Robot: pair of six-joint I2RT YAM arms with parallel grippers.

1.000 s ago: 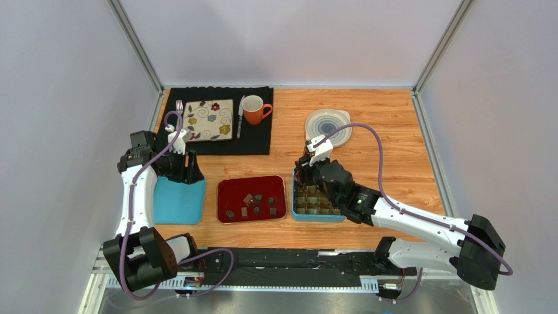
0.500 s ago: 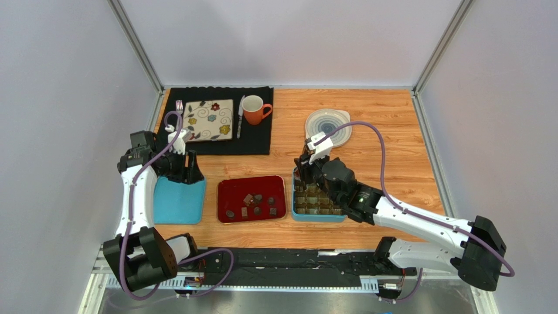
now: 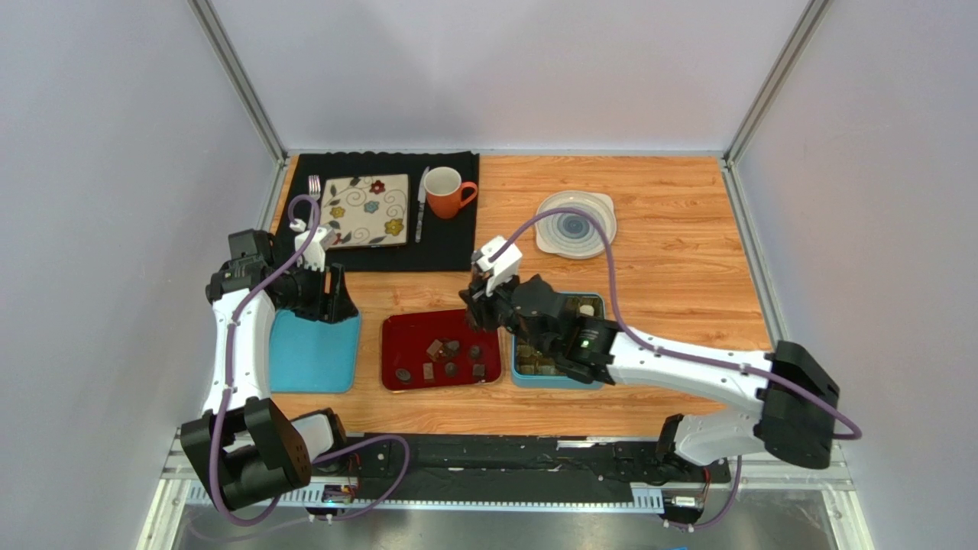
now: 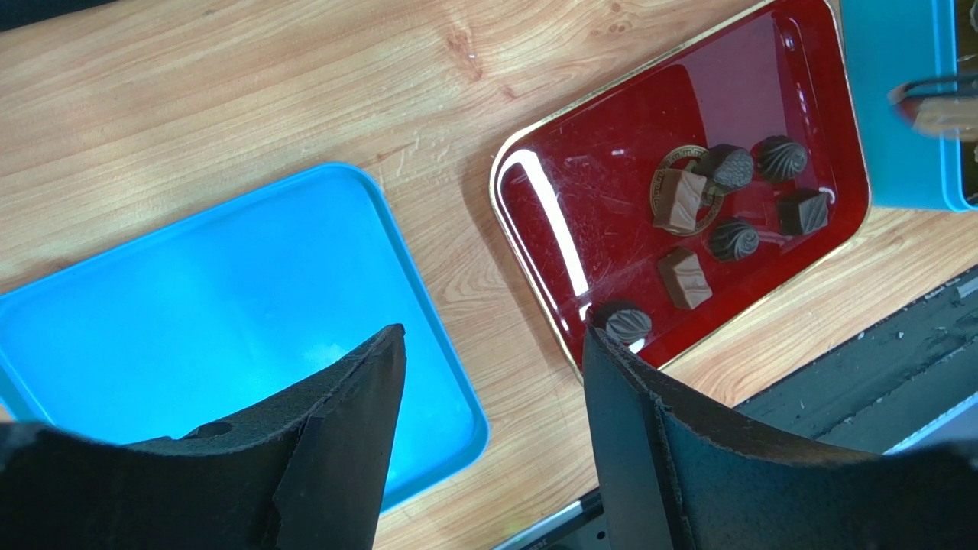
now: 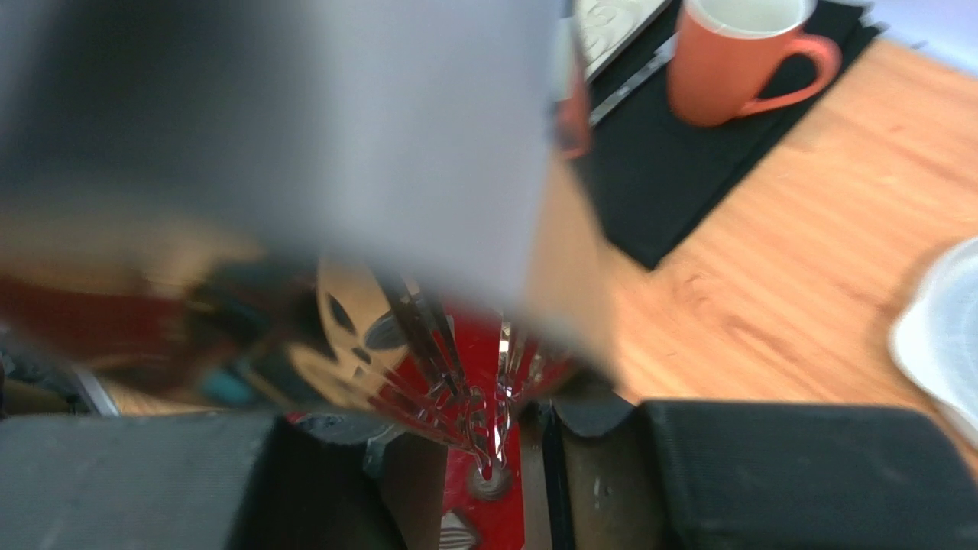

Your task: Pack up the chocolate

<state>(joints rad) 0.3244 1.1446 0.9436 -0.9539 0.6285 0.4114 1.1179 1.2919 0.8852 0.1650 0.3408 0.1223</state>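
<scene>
Left gripper (image 4: pixel 491 344) hung partly open, nothing between the fingers, over the right edge of the blue tray (image 4: pixel 172 332) at lower left of the top view. Behind it, upper left: black mat (image 3: pixel 448 246) carrying a floral square plate (image 3: pixel 365 211), a fork (image 3: pixel 313 183) and an orange mug (image 3: pixel 445 193). Centre: red tray (image 4: pixel 540 229), just right of the blue one, not touching it. The chocolate (image 4: pixel 685 279) was mostly there, seven dark pieces, squares and ovals, loosely bunched in the tray's right half, one oval alone near the lower left corner. Right gripper (image 3: pixel 480 317) sat over the red tray's upper right corner, fingers closed in on shiny metal tongs (image 5: pixel 442 355). Wrist view was badly blurred, so I couldn't tell whether the tong tips held a piece. Right of that: teal box (image 3: pixel 559 383) with its brown gridded insert (image 3: pixel 540 364), partly under the right arm. Some cells were filled, count unclear, with one pale piece (image 3: pixel 587 309) at the box's upper right. Further back right, a round pale plate (image 3: pixel 576 222) on the wood table (image 3: pixel 677 264).
</scene>
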